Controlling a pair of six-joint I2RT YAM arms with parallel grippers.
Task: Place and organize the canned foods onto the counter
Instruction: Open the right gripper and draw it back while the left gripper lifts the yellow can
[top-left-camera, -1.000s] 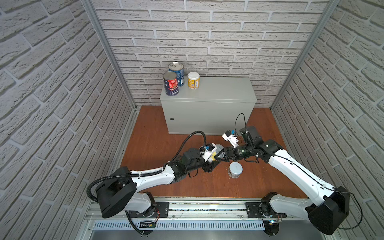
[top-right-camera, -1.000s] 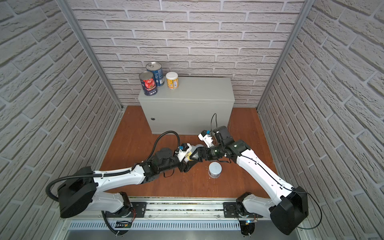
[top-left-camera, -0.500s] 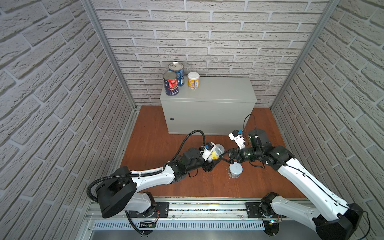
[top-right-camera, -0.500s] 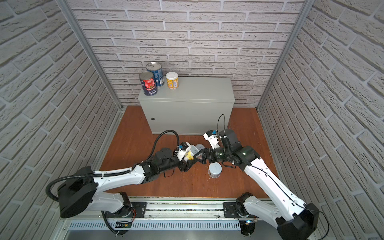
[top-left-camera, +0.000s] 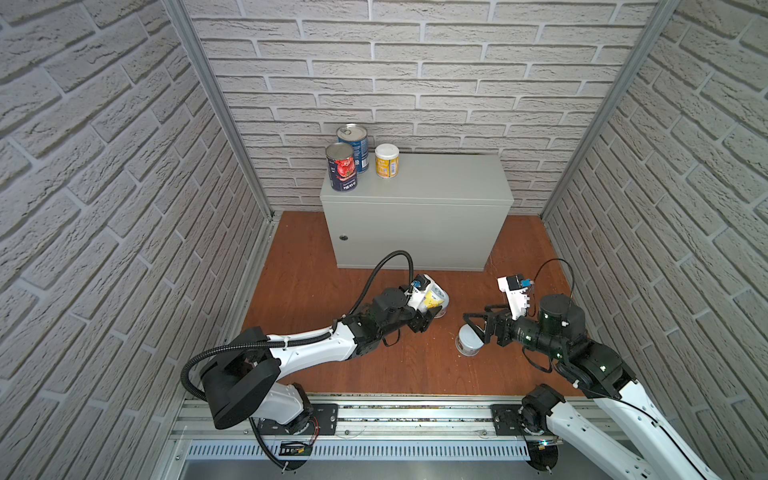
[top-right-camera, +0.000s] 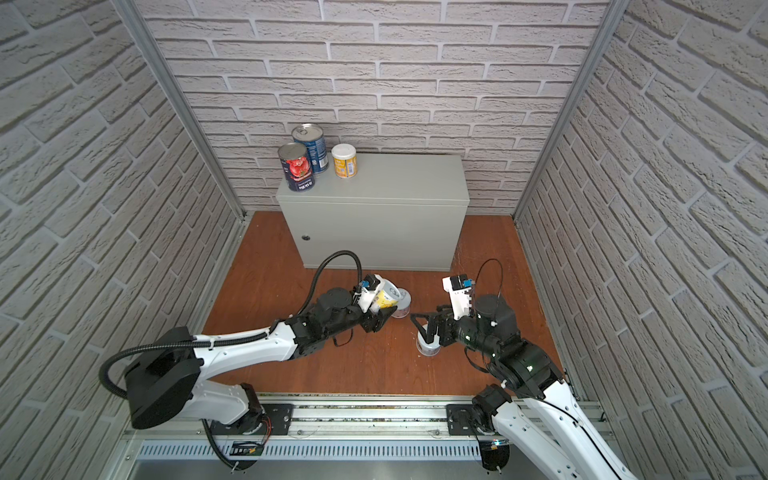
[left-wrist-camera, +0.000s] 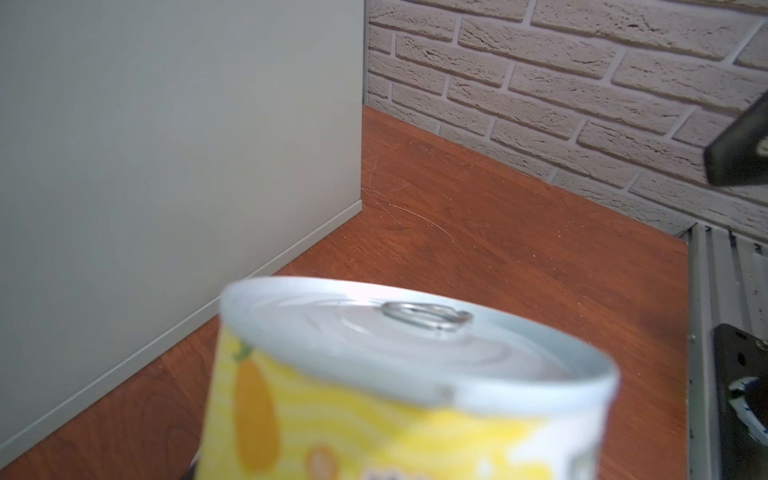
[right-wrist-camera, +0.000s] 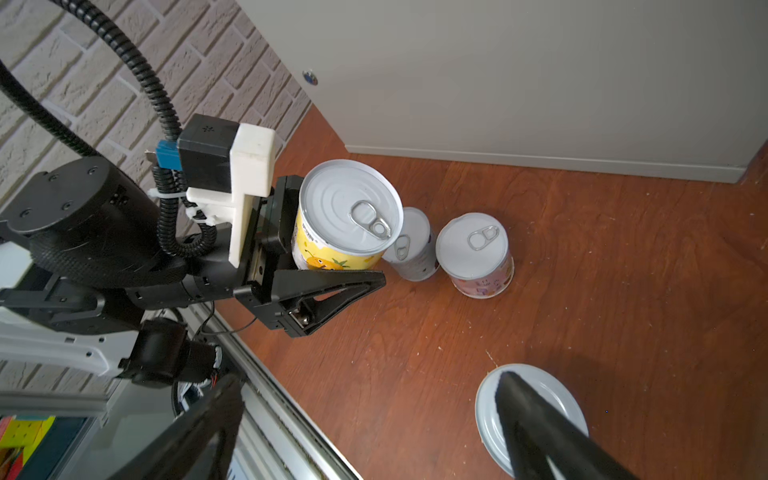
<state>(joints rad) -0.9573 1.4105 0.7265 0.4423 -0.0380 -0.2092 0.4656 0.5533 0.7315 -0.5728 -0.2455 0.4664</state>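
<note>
**Left jaws clamped on a yellow can, right jaws wide over a pale blue one**

The left jaws, at the end of the left arm (top-left-camera: 316, 349), are clamped on the sides of a yellow fruit can (right-wrist-camera: 345, 216). The can is held tilted above the floor (top-left-camera: 316, 291), and its white pull-ring lid is clear to see in the right wrist view.

The right jaws, on the right arm (top-left-camera: 598, 361), stand wide apart and hold nothing. They hang over a pale blue can (top-left-camera: 465, 349) that stands upright on the floor. In the right wrist view one finger (right-wrist-camera: 540, 424) crosses over its lid, but I cannot tell if it touches. In both top views this can is at about 4 o'clock from the held one, and apart from it.

Near the held can, two more short cans stand upright on the floor, close together: a pale can (right-wrist-camera: 411, 249) and a pink can (right-wrist-camera: 478, 257).

The surface (top-left-camera: 436, 178) is the flat top of a light-grey metal cabinet at 12 o'clock of the floor, with a round lock (top-left-camera: 343, 237) on its front. Three cans stand at its 10 o'clock corner:
- a tomato can (top-left-camera: 341, 168);
- a blue-label can (top-left-camera: 353, 145) just behind the tomato can;
- a small yellow can (top-left-camera: 386, 160) at 3 o'clock of these two.

The floor is reddish-brown wood. Pale brick-pattern walls (top-left-camera: 415, 62) close three sides, and a metal rail (top-left-camera: 395, 415) at 6 o'clock carries both arm bases.
</note>
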